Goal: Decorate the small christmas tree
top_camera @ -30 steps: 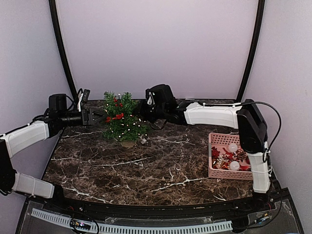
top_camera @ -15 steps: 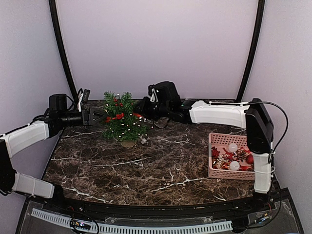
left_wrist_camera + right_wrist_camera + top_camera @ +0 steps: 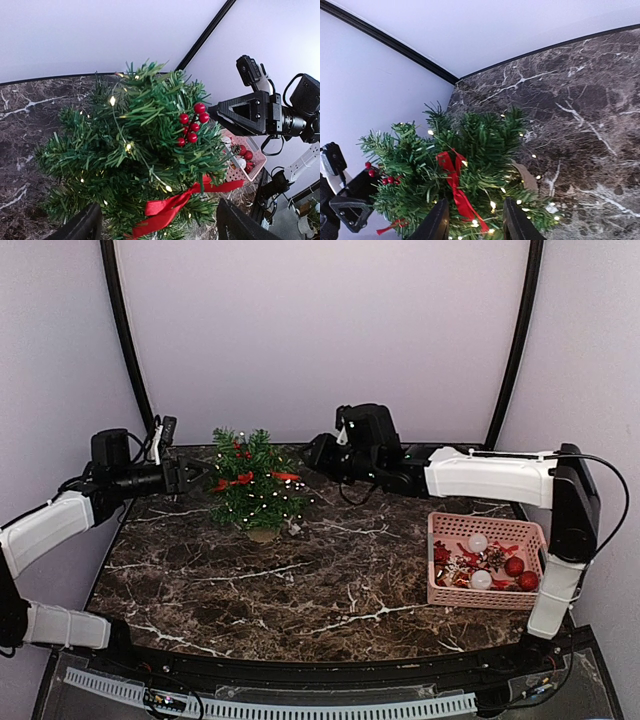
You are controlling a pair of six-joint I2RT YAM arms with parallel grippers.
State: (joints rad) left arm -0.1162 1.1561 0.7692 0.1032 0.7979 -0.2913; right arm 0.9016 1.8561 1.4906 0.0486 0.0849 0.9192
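the small christmas tree (image 3: 255,483) stands upright on its tan pot (image 3: 263,534) at the back of the dark marble counter (image 3: 300,585), left of centre in the top view. tiny warm lights (image 3: 112,100) dot its branches. a cluster of red berries (image 3: 192,125) sits near the top, one red ribbon (image 3: 237,480) hangs on its left side, and a second red ribbon (image 3: 285,477) lies on its right side.

the left tool (image 3: 205,478) is level with the middle of the tree, just at its left edge. its fingers (image 3: 82,226) are spread wide on either side of the foliage and grip nothing.

the right tool (image 3: 312,454) hangs to the upper right of the tree, a little apart from it. its fingers (image 3: 436,222) are partly open with nothing between them, and the second red ribbon shows beyond the gap.

well apart, at the right of the counter, a pink basket (image 3: 480,597) holds white balls (image 3: 478,542), red balls (image 3: 515,566) and other small trimmings.
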